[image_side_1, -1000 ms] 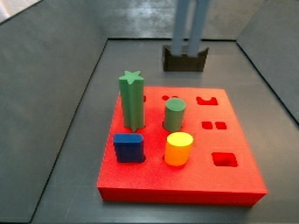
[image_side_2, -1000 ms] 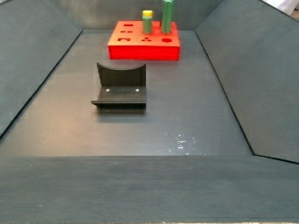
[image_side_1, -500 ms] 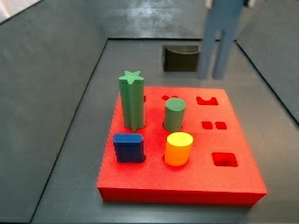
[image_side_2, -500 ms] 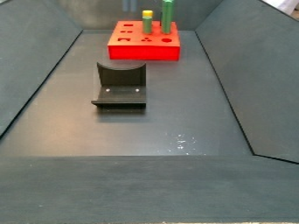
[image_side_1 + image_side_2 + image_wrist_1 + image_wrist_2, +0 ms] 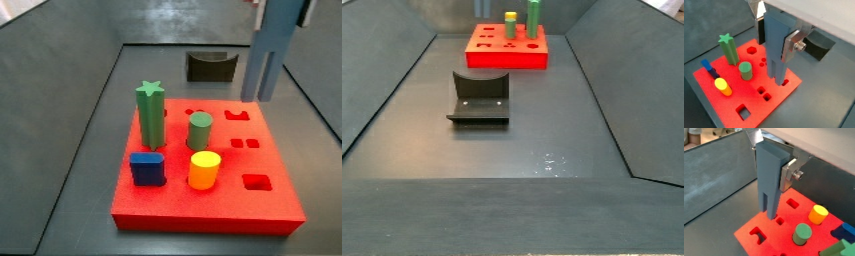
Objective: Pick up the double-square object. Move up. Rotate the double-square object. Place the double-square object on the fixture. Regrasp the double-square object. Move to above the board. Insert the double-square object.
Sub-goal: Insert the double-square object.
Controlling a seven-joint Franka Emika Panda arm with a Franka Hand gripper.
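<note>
The double-square object (image 5: 267, 55) is a long grey-blue bar hanging upright, its notched lower end just above the far right part of the red board (image 5: 267, 212). My gripper (image 5: 774, 35) is shut on the bar's upper part, with a silver finger (image 5: 791, 47) pressed on its side. Both wrist views show the bar (image 5: 769, 178) over the small cut-outs near the board's edge (image 5: 767, 235), not in a hole. The dark fixture (image 5: 211, 66) stands behind the board with nothing in it. The gripper is out of frame in a side view that shows the fixture (image 5: 480, 98).
On the board stand a green star post (image 5: 151, 113), a green cylinder (image 5: 201, 130), a yellow cylinder (image 5: 203, 170) and a short dark-blue block (image 5: 147, 168). Grey walls slope up on all sides of the floor. Several holes lie open on the board's right half.
The bar has moved right and toward the board, still gripped. It now hangs over the board's far right part.
</note>
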